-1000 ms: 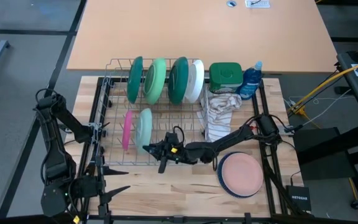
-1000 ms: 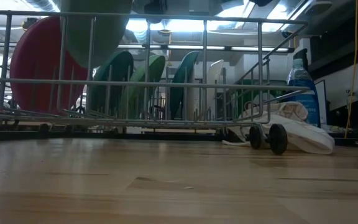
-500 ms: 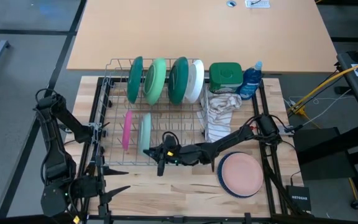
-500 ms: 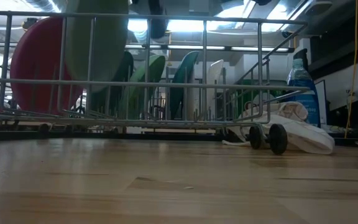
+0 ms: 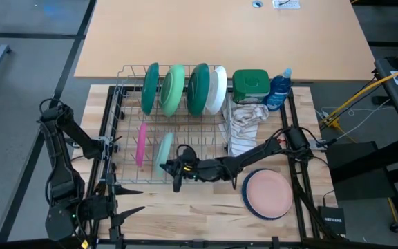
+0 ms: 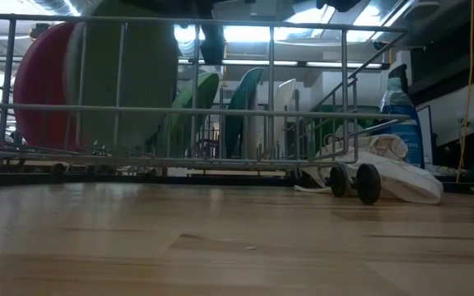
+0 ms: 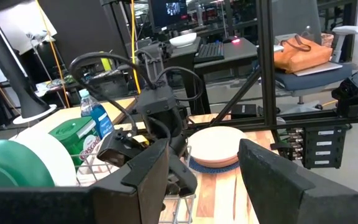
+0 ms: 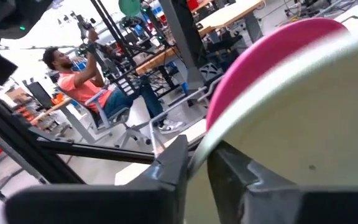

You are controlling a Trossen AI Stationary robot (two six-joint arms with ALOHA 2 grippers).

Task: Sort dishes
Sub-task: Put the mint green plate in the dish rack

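The right tool (image 5: pixel 175 169) is seen in the lower middle of the high view, reached leftward into the front row of the wire dish rack (image 5: pixel 119 97), and is opening on the rim of the pale teal plate (image 5: pixel 163 151); in the right wrist view its two dark fingers (image 8: pixel 173 163) are seen loosely astride that rim. The plate lies immediately up and to the left of the tool, held on edge and leaned slightly, with its long axis running up and down the frame, parallel to the pink plate (image 5: pixel 141 144) just to its left. In the low view the plate (image 6: pixel 126 86) fills the upper left, standing behind the rack wires beside the pink plate (image 6: pixel 44 86). Whether its lower edge is seated between the tines cannot be told.

The right arm is clearly the nearer one; the left tool (image 5: pixel 123 204) is parked at the lower left of the tabletop (image 5: pixel 206 214), its fingers apart and empty.

The plate is small, round, matte and pale grey-green, with a smooth thin rim. A stack of plates (image 5: pixel 268 194) topped by a pink one rests at the lower right.
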